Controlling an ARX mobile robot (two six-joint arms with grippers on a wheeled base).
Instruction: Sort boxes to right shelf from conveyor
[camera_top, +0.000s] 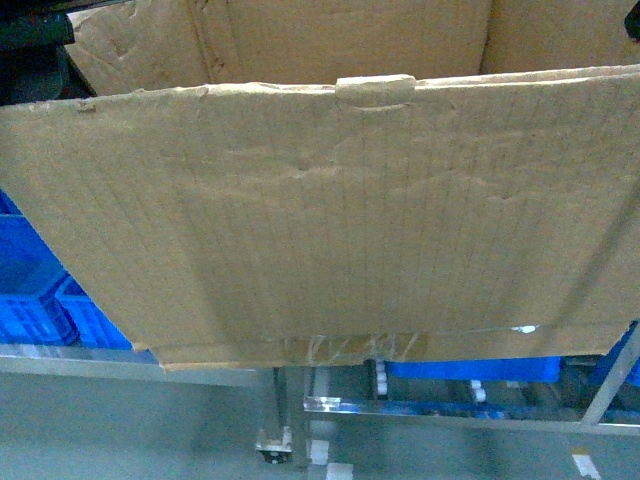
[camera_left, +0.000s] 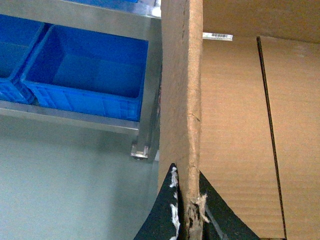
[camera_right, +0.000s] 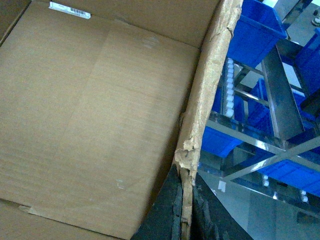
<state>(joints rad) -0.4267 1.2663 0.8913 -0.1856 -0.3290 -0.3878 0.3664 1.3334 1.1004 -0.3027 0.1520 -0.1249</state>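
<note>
Left gripper (camera_left: 189, 212) clamps the cardboard box (camera_top: 330, 220) wall; right gripper (camera_right: 186, 210) clamps the opposite torn wall. Box is held aloft, filling the head view, before the roller-wheel shelf (camera_right: 260, 135) and blue bins (camera_left: 90, 75).

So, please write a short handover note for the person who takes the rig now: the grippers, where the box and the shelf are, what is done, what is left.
Left gripper: shut on the cardboard box, clamping one side wall.
Right gripper: shut on the opposite, ragged wall.
The box is held up between both arms, open top toward the robot, and fills the head view.
The roller shelf with white wheels and blue bins stands behind and to the right.
Done: box picked up; the conveyor is not in view.
Left: carry the box to the roller shelf, set it on the rails, release.
</note>
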